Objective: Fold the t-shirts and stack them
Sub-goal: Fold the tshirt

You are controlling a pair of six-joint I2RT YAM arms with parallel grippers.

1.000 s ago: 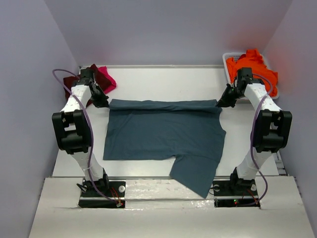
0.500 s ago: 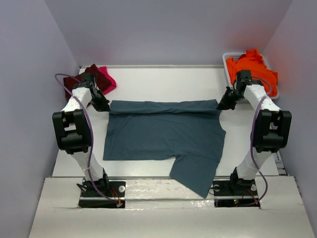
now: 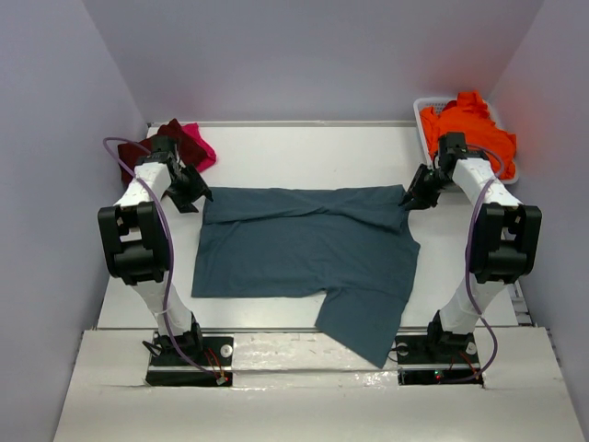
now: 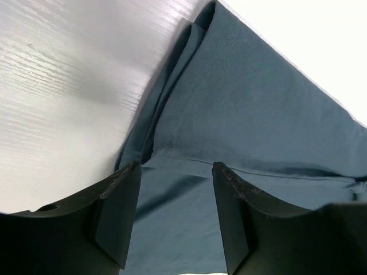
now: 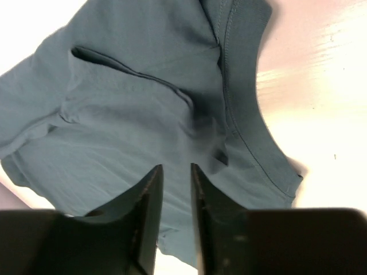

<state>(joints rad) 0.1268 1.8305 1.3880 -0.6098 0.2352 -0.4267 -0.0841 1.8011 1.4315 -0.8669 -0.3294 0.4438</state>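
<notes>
Blue shirt (image 3: pixel 304 253) spread out, first fold in hand.
The blue shirt lies flat in the middle of the table (image 3: pixel 304 152). The left gripper (image 4: pixel 176 167) is wide open over its far left corner. The right gripper (image 5: pixel 175 167) has only a thin gap and seems to hold nothing. Next, I think, both must pinch an edge and fold it over.

The slate teal-blue t-shirt (image 3: pixel 304 253) lies flat over the middle of the frame, low enough for a gripper to pass above it. A wide band of bare table (image 3: pixel 304 152) crosses the upper centre. At upper left, the dark maroon t-shirt (image 3: pixel 184 135) and bright pink t-shirt (image 3: pixel 204 153) crowd the corner beside the left arm (image 3: pixel 147 198). At upper right, the white tub (image 3: pixel 421 115) heaped with the orange t-shirt (image 3: pixel 469 124) blocks the corner behind the right arm (image 3: pixel 479 189). 2 narrow bare strips flank the spread shirt.
</notes>
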